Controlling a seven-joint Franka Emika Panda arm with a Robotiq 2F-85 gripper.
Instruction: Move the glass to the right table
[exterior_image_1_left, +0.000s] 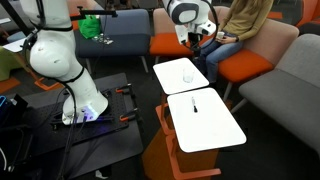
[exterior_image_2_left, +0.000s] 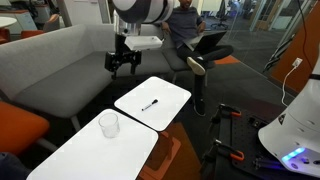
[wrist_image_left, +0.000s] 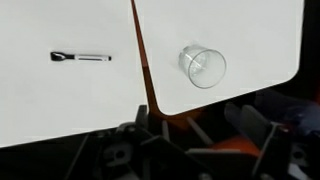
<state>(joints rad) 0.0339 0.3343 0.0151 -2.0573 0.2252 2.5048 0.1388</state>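
Clearance is ample: the black two-finger gripper hangs high over both tabletops, jaws apart and empty, well apart from the small clear round drinking glass. That glass stands upright on the plain white square tabletop, not on the right table, the matching white top marked by a small dark pen-like object. Both tops sit just beside each other across a narrow gap. The raised pose probably serves to frame both in the wrist view; descent onto the glass should come next.
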